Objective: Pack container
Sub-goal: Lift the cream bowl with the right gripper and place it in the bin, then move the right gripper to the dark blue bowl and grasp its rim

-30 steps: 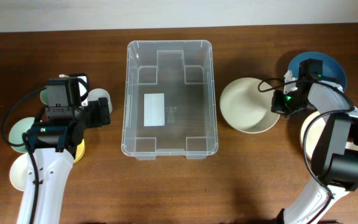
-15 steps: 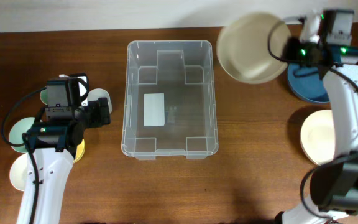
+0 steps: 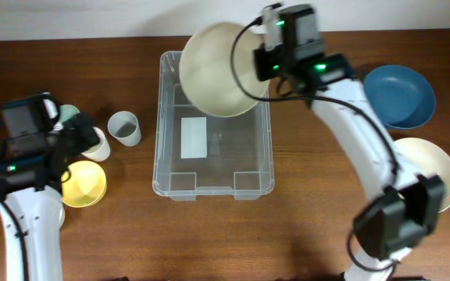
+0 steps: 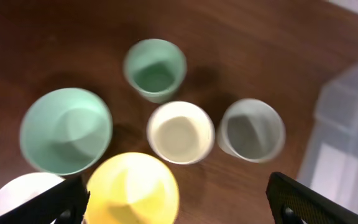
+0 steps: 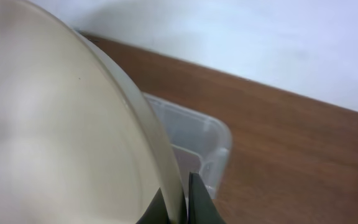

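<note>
Container (image 3: pixel 213 168): one clear bin, mid-table between my two arms, long side running away from me. Inside I see only its white label (image 3: pixel 194 136) on the floor. Nothing packed yet, so I judge the task barely begun.

Right gripper (image 3: pixel 262 64): clamped on the rim of a cream bowl (image 3: pixel 213 70), which hangs tilted over the bin's far end. The right wrist view shows the rim pinched between my fingers and a bin corner beyond. Whether the bowl touches the bin's edge, I cannot tell. This looks like the first item going in.

Left gripper (image 4: pixel 178 193): fingers spread wide, holding nothing, hovering above the cluster of small ware left of the bin.

Count, bowls: six.
- cream bowl in my right grip
- blue bowl (image 3: pixel 399 95), far right
- pale bowl (image 3: pixel 432 164), near right, partly under my arm
- green bowl (image 4: pixel 66 130)
- yellow bowl (image 4: pixel 132 186)
- white bowl (image 4: pixel 20 199), cut by the frame edge

Count, cups: three, standing close together.
- green cup (image 4: pixel 155 70)
- cream cup (image 4: pixel 180 132)
- grey cup (image 4: pixel 250 130), nearest the bin

Left to do, by my reckoning: lower the held bowl, then move in the other five bowls and three cups.
</note>
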